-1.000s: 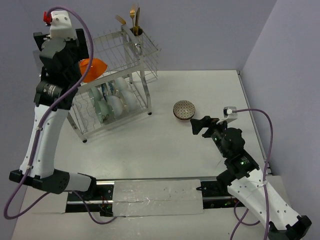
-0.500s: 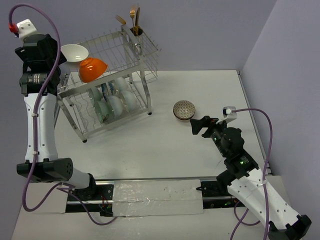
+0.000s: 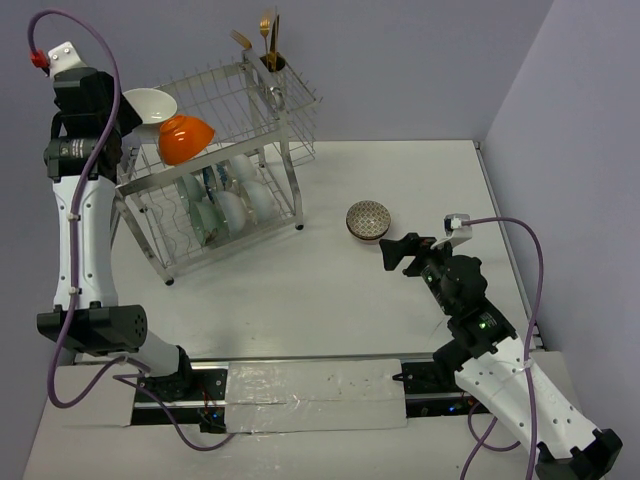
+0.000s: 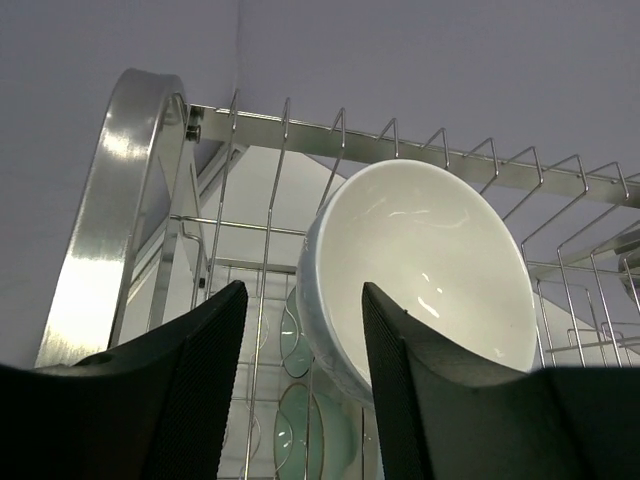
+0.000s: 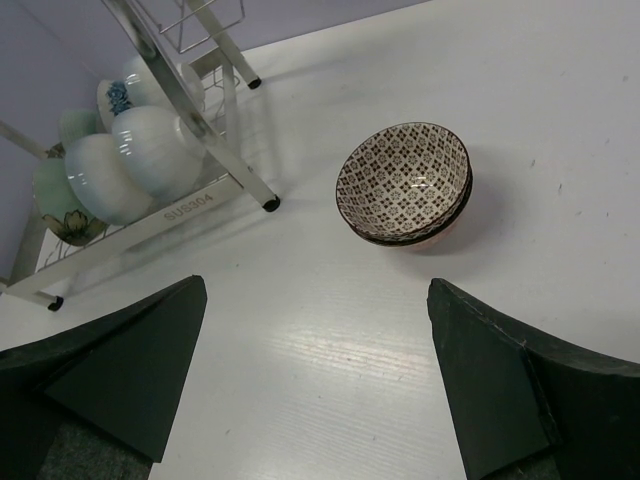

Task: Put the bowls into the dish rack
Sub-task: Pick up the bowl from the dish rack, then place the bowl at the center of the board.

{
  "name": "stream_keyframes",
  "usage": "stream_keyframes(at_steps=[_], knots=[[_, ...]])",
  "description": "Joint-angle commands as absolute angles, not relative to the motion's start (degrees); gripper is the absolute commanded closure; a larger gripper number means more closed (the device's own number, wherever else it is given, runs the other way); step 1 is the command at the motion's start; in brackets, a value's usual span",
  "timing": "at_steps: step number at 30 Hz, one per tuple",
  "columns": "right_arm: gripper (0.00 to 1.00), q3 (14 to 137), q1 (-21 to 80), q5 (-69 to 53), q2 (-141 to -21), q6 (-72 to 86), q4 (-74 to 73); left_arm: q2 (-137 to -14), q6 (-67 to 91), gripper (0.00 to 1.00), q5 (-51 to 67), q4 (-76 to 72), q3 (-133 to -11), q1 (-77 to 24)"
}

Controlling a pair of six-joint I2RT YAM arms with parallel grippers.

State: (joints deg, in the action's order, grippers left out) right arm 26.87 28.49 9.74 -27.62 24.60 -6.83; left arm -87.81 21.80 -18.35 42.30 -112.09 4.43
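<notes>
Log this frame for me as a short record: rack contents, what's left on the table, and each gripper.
Upper tier: white ceramic bowl and bright orange bowl, side by side in the silver wire dish rack
Lower tier: several white and teal bowls on edge
On table: brown-patterned bowl, upright
Left gripper: open, empty, by the white bowl
Right gripper: open, empty, short of the patterned bowl

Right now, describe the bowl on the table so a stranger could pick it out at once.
Find the silver dish rack at the back left of the table, then look right. One patterned bowl sits alone, upright; unlike the white bowls and orange bowl in the rack, its inside carries a dark floral print.
</notes>
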Motion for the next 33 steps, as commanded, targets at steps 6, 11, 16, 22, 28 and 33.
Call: stream_keyframes(at_steps=[6, 11, 16, 22, 28, 33], knots=[[0.01, 26.7, 28.7, 9.8, -27.2, 24.7, -4.6, -89.4, 22.8, 0.60, -17.2, 42.4, -114.0, 4.6], [0.02, 26.7, 28.7, 9.7, -27.3, 24.7, -4.6, -90.0, 22.2, 0.73, -18.1, 43.2, -114.8, 4.6], [0.02, 26.6, 28.7, 9.8, -27.2, 24.8, -4.6, -88.9, 21.9, 0.89, -19.2, 41.5, -114.3, 4.6], [0.02, 26.6, 28.7, 9.6, -27.3, 24.7, -4.4, -85.5, 19.5, 1.00, -21.7, 34.3, -112.3, 4.6], [0.02, 26.5, 28.7, 9.1, -27.5, 24.6, -4.1, -80.4, 9.9, 1.00, -24.3, 18.8, -106.6, 4.6], [0.02, 26.5, 28.7, 9.1, -27.8, 24.6, -4.0, -78.1, 0.2, 1.00, -24.5, 7.7, -103.7, 4.0]])
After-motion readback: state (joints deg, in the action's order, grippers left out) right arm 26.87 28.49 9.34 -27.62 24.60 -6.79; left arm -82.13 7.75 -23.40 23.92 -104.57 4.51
